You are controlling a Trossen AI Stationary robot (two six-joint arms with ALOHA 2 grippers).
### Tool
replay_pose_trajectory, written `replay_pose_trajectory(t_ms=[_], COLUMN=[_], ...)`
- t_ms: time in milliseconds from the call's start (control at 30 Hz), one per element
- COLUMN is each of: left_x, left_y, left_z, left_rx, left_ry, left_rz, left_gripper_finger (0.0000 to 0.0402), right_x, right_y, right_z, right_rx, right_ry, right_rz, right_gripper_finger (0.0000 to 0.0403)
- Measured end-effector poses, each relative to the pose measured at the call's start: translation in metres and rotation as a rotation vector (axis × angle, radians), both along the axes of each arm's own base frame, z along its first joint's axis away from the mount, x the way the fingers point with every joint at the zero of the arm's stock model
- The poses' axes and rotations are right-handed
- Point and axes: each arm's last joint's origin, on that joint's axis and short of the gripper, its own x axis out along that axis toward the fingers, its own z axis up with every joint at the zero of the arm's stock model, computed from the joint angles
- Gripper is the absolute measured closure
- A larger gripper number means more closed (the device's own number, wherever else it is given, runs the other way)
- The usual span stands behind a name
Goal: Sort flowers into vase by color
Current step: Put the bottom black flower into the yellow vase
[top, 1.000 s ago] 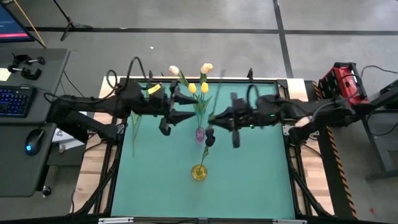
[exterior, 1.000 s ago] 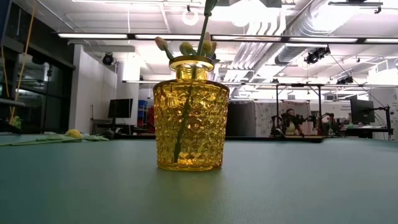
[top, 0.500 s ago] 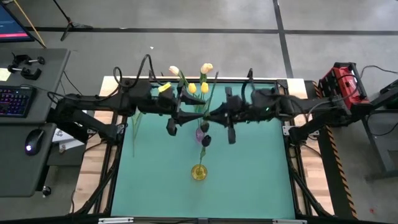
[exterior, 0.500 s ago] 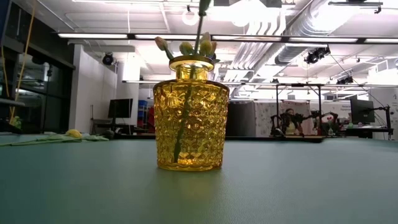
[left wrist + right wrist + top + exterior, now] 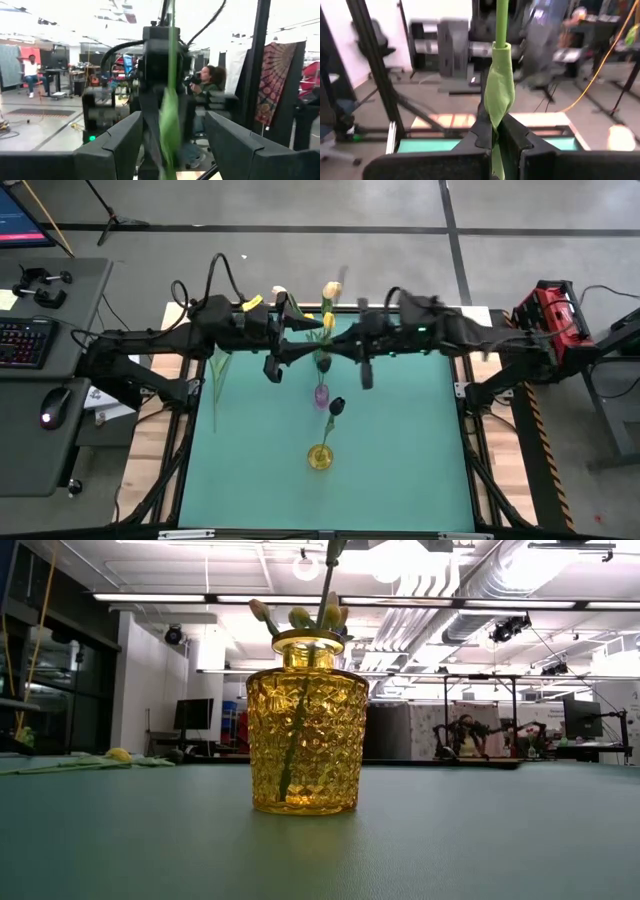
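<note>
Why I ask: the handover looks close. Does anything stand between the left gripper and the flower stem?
The flower's green leaf does. The green stem is wrapped in it in the gap between the open fingers of the left gripper. The right gripper, just beyond, is shut on it.

Yellow vase [image 5: 319, 457] holding dark tulip [image 5: 336, 407], purple vase [image 5: 321, 393], loose flowers [image 5: 218, 370] at left edge
</note>
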Motion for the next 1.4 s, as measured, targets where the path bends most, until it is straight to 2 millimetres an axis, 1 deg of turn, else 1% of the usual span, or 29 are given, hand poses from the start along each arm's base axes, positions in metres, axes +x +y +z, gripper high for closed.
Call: replay_pose_trajectory(t_ms=[133, 300, 400, 567, 833, 900, 967, 1067, 1167, 1200, 1300, 1400], left_x=[0.003, 0.004, 0.004, 0.002, 0.001, 0.001, 0.001, 0.001, 0.001, 0.0, -0.002, -0.006], left_y=[0.005, 0.007, 0.007, 0.005, 0.006, 0.006, 0.007, 0.009, 0.011, 0.013, 0.018, 0.025], left_z=[-0.002, -0.009, -0.013, -0.016, -0.016, -0.016, -0.016, -0.016, -0.017, -0.016, -0.016, -0.016], left_rx=[-0.025, -0.045, -0.057, -0.064, -0.075, -0.076, -0.076, -0.072, -0.072, -0.073, -0.084, -0.111], left_ry=[0.01, 0.077, 0.125, 0.171, 0.17, 0.171, 0.17, 0.171, 0.178, 0.181, 0.19, 0.202], left_rz=[0.011, 0.013, 0.007, -0.049, -0.047, -0.046, -0.044, -0.033, -0.029, -0.025, -0.006, 0.021], left_gripper_finger=[0.02, 0.02, 0.02, 0.02, 0.0205, 0.0219, 0.0244, 0.03, 0.0371, 0.0385, 0.039, 0.0397], right_x=[0.02, 0.031, 0.032, 0.027, 0.027, 0.027, 0.027, 0.027, 0.026, 0.026, 0.023, 0.016], right_y=[-0.002, -0.002, -0.002, -0.005, -0.005, -0.005, -0.005, -0.005, -0.006, -0.006, -0.007, -0.01], right_z=[-0.018, -0.028, -0.029, -0.024, -0.024, -0.024, -0.024, -0.025, -0.026, -0.025, -0.021, -0.008], right_rx=[0.009, 0.005, -0.002, -0.002, 0.008, 0.008, 0.008, 0.008, 0.009, 0.009, 0.029, 0.042], right_ry=[0.059, 0.088, 0.09, 0.076, 0.079, 0.079, 0.08, 0.086, 0.097, 0.096, 0.101, 0.125], right_rz=[0.053, 0.068, 0.069, 0.058, 0.075, 0.075, 0.075, 0.075, 0.068, 0.062, 0.01, -0.037], right_gripper_finger=[0.0403, 0.0403, 0.0403, 0.0403, 0.0403, 0.0403, 0.0403, 0.0403, 0.0403, 0.0402, 0.039, 0.0355])
